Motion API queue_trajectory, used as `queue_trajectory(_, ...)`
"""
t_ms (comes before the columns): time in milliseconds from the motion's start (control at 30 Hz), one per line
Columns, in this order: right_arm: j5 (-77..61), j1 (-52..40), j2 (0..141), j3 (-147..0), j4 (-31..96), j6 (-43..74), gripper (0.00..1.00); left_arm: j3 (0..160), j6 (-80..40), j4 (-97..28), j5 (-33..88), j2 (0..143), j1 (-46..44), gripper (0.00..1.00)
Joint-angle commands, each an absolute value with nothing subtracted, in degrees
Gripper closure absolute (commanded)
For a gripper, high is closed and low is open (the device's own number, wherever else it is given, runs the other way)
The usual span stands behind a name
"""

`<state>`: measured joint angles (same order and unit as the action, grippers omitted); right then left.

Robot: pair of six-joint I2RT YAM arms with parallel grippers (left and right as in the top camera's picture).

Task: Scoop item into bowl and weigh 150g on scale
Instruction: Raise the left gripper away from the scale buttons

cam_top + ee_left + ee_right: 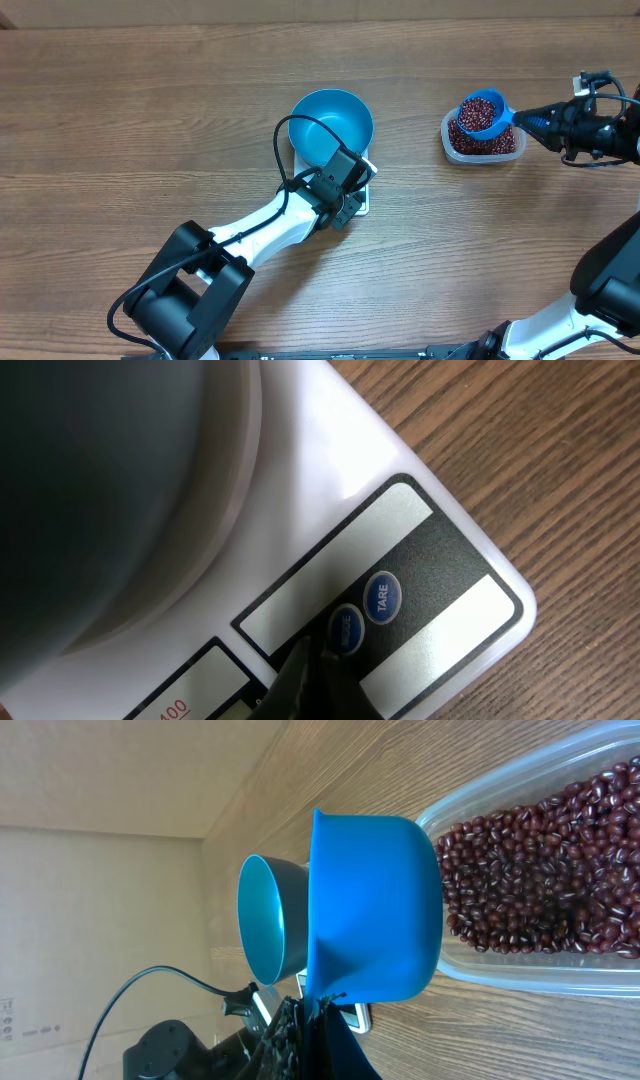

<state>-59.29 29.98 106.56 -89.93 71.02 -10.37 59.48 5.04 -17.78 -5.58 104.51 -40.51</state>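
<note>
The blue bowl (330,122) sits on the white scale (363,200), and nothing shows inside it. My left gripper (350,203) is shut, its tips (305,657) resting on the scale's button strip (430,575) next to the round blue button (346,630) beside TARE (381,597). My right gripper (535,121) is shut on the handle of the small blue scoop (482,112), which is heaped with red-brown beans (478,117) and held over the clear tub (510,150). In the right wrist view the scoop (375,905) hangs above the beans (540,870), with the bowl (268,920) beyond it.
The clear tub of beans stands right of the bowl on the wooden table (150,120). My left arm (250,230) runs from the front edge up to the scale. A black cable (300,140) loops over the bowl's near side.
</note>
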Motion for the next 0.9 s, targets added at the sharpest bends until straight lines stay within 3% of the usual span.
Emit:
queue_trajectory(0,-60.4,30.1,106.5,-90.0,70.8,-11.0,0.96,59.2,5.3,-17.3,-4.9,106.1,-40.5,0.96)
queue_trajectory(867,-60.4,30.1,106.5,-90.0,70.8,-11.0,0.96,59.2,5.3,-17.6,-6.2,107.1,-40.5,0.96)
